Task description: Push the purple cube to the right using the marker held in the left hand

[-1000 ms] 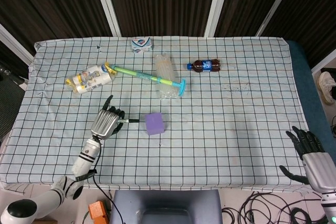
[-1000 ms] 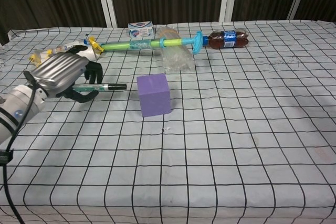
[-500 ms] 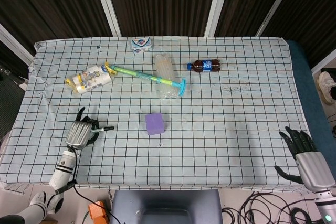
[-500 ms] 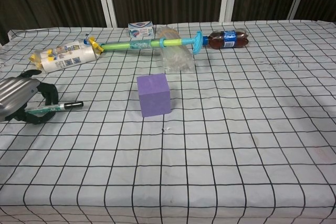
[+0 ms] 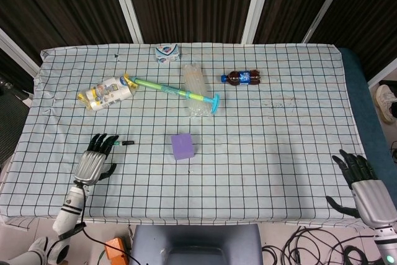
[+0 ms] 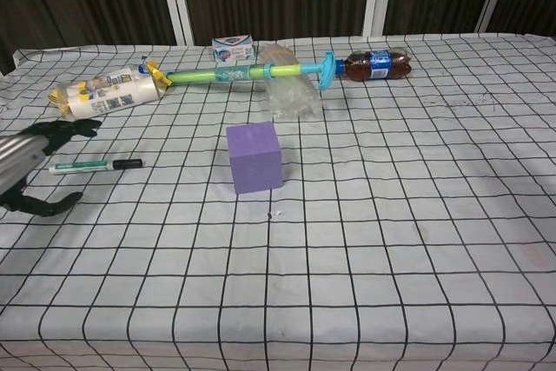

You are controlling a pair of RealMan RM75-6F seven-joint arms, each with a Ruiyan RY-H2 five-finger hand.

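A: What is different from a second ago?

B: The left hand (image 5: 93, 164), silver-backed with black fingers, no longer holds the slim white marker with a green label and black cap (image 6: 95, 164). Its fingers are spread, and the marker lies flat on the black-gridded white tablecloth (image 5: 279, 172), on the side of the purple foam cube (image 5: 183, 146) away from the push direction. A second ago the hand gripped the marker with its tip almost at the cube; half a second ago it had drawn well back with the marker in its grasp.

A: And the cube?

B: It sits where it did in both earlier pictures, near the middle of the cloth, with the marker's capped end pointing towards it but well apart.

A: So what does that mean for the task?

B: My reading: the push is finished or given up, since the tool is released. I cannot tell from these pictures how far the cube travelled.

A: The other hand?

B: The right hand (image 5: 363, 178) rests far from the cube at the cloth's near corner, fingers apart, holding nothing.
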